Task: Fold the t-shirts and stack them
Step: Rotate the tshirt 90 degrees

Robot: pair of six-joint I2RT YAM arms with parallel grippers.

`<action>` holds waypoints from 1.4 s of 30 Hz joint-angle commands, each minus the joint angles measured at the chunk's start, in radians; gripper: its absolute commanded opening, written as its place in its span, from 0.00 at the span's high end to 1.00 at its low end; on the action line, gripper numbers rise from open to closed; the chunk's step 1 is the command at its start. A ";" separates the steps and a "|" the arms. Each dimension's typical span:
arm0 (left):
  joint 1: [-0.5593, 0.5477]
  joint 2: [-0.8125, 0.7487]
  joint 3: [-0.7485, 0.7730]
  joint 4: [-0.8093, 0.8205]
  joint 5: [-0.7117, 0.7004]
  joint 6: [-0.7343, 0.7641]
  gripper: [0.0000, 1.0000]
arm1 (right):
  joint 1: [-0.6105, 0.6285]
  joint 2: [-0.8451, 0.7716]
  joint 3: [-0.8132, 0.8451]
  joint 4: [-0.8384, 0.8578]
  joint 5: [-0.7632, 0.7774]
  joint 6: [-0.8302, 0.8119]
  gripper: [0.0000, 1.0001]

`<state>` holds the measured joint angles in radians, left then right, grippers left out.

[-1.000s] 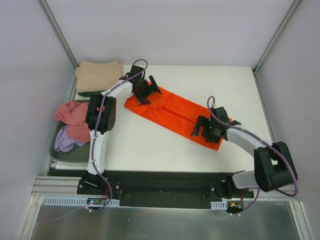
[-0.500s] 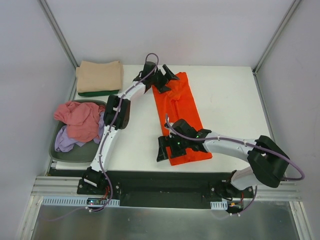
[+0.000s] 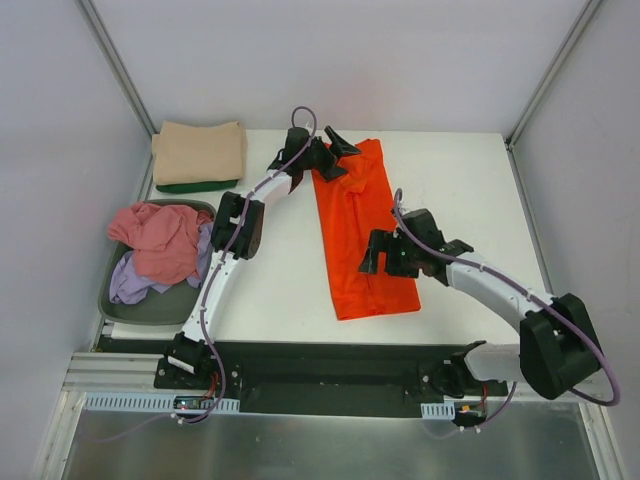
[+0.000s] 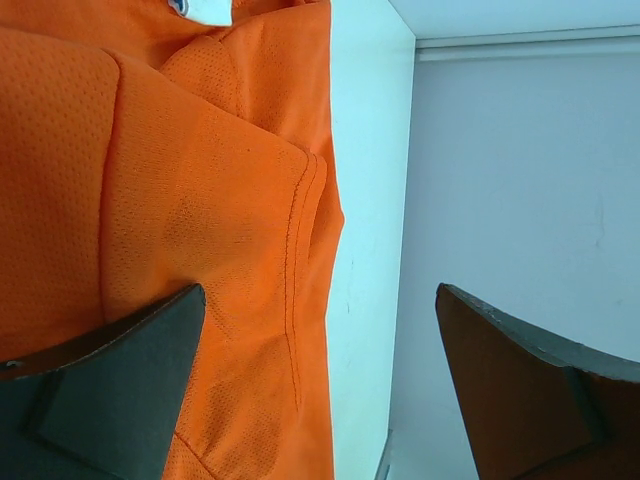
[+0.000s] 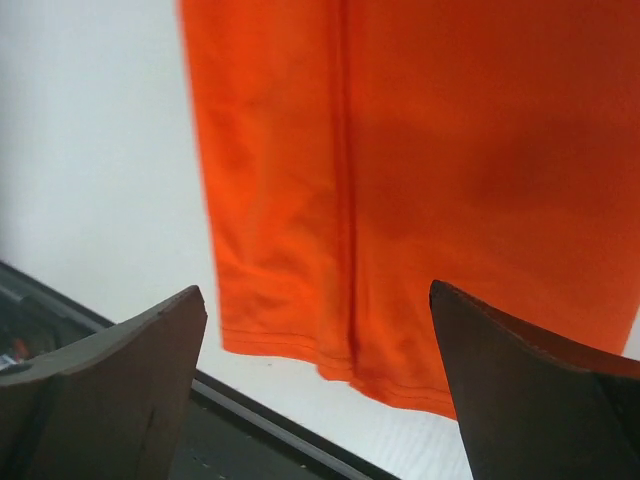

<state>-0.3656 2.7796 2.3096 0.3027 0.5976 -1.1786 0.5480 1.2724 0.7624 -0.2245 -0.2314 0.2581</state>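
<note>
Two wide-open, empty: left claw (image 3: 335,160), right claw (image 3: 376,250) | orange t-shirt (image 3: 347,280): mesh knit, long folded strip, stitched hem

We're looking at a robotics lab test cell: a bare white table (image 3: 290,290) boxed in by plain grey wall panels (image 3: 60,130) on slim metal struts (image 3: 118,70). Down at six o'clock, a black mounting rail (image 3: 330,362) on aluminium extrusion (image 3: 110,378) carries the left arm (image 3: 215,270) and the right arm (image 3: 500,290), both trailing purple cables (image 3: 300,115).
</note>
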 commanded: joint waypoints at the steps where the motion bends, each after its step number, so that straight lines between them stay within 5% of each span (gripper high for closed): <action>1: -0.012 0.032 0.014 0.003 -0.032 0.043 0.01 | -0.026 0.074 -0.040 -0.052 0.023 -0.031 0.04; 13: -0.019 0.011 0.014 0.018 -0.027 0.062 0.01 | 0.150 0.145 -0.117 0.102 -0.079 0.127 0.04; 20: -0.042 -0.156 -0.122 -0.008 0.002 0.192 0.01 | 0.236 0.030 -0.110 0.080 0.105 0.152 0.04; 26: -0.070 -0.440 -0.283 -0.129 -0.044 0.342 0.01 | 0.233 -0.186 -0.035 -0.131 0.361 0.064 0.04; 33: -0.121 -0.912 -0.623 -0.289 -0.090 0.531 0.01 | 0.191 -0.493 -0.138 -0.187 0.396 0.096 0.04; 42: -0.245 -1.569 -1.528 -0.352 -0.361 0.496 0.01 | 0.165 -0.663 -0.296 -0.277 0.365 0.164 0.04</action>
<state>-0.5529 1.3266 1.0878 0.0589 0.3862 -0.6712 0.7231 0.6556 0.5095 -0.4419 0.1272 0.3805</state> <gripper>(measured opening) 0.990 0.960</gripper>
